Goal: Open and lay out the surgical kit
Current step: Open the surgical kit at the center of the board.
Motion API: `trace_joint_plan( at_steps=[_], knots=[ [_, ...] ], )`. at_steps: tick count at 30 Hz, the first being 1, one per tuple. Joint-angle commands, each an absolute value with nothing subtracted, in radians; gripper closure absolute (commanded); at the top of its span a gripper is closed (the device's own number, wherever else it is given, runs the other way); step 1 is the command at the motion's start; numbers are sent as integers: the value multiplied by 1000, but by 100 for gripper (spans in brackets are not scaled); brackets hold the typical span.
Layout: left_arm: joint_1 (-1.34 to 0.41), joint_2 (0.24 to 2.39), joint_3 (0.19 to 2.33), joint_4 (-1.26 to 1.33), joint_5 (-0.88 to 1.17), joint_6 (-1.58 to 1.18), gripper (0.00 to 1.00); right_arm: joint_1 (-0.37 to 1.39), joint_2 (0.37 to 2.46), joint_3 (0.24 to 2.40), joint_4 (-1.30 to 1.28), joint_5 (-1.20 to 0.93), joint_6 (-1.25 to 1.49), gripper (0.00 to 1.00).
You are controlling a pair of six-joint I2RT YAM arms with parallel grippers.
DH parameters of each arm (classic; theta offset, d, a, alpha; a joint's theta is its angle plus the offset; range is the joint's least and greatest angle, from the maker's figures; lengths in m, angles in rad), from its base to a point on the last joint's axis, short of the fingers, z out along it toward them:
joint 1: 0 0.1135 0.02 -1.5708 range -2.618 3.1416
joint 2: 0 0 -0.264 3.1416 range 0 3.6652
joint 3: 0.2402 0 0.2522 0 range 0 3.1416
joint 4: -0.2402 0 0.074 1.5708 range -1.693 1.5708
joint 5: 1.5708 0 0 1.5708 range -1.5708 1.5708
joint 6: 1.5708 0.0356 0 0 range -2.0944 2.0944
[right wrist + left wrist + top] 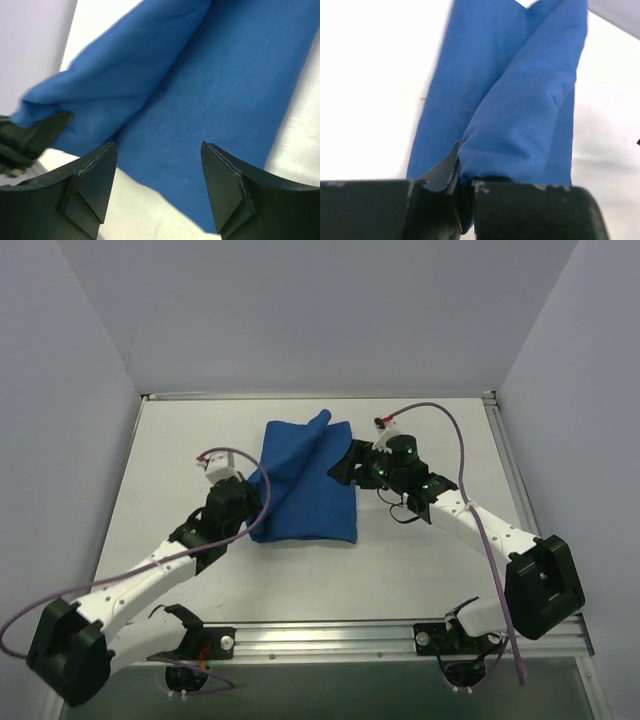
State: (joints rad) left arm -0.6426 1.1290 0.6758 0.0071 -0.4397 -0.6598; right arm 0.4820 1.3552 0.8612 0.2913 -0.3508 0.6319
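Left claw [465,187] pinches royal-blue wrap [310,495], apparently bunched into a ridge.

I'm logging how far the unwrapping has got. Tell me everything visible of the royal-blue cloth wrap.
The royal-blue cloth wrap is matte woven fabric, folded into a rough rectangle lying on the white table. One flap is raised into a creased ridge along its left side, pinched by the shut left gripper. The open right gripper hovers by its right edge, not gripping. No contents show.
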Motion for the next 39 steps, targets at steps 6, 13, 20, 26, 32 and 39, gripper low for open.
trace_joint_plan(
  at_steps=[6,13,20,26,32,39],
  knots=[
    [-515,761,511,-273,-565,-992,22,730,1567,1110,149,-195,356,33],
    [-489,575,472,-413,-617,-1002,3,880,1721,1229,114,-46,367,33],
    [-459,618,511,-287,-404,-819,6,755,1652,1091,213,-159,443,32],
    [-388,764,529,-232,-304,-793,6,723,1617,1060,192,-150,405,31],
    [-192,943,577,-106,-51,-727,6,638,1641,1032,230,-273,365,42],
    [-63,1149,574,188,257,-733,72,608,1701,1017,333,-379,388,76]
  ],
)
